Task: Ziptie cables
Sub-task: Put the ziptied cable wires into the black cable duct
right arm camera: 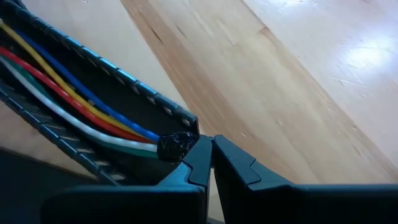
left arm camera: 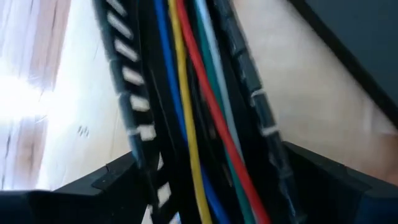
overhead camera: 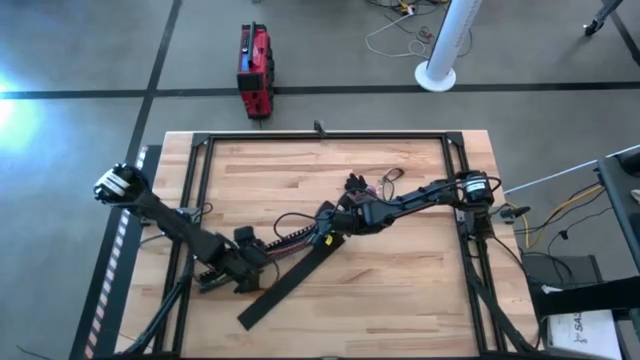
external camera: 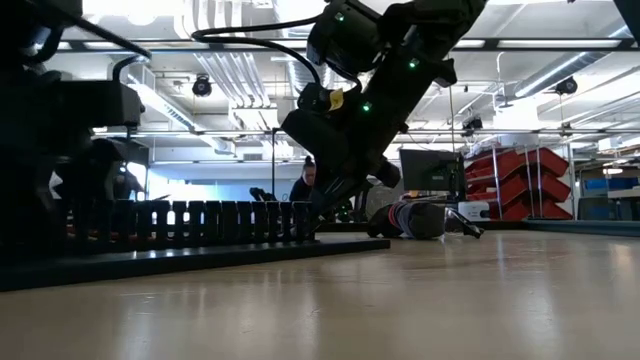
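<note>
Coloured cables point(right arm camera: 81, 106) in the slotted duct point(right arm camera: 124, 81) should be pinched squarely; right claw point(right arm camera: 211, 163) is together at their end, left claw point(overhead camera: 240, 277) cannot be told.

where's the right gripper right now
In the high view the right gripper sits near the table's middle, at the upper end of the black cable tray; its fingers pinch together beside the coloured wires' ends.

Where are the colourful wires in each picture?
High view: too small to see, inside the black toothed track, mid-table.
Low view: hidden behind the track's wall, picture's left.
Left wrist view: colourful wires down the middle.
Right wrist view: wires in the left part.
Shared landmark: the black toothed track.
</note>
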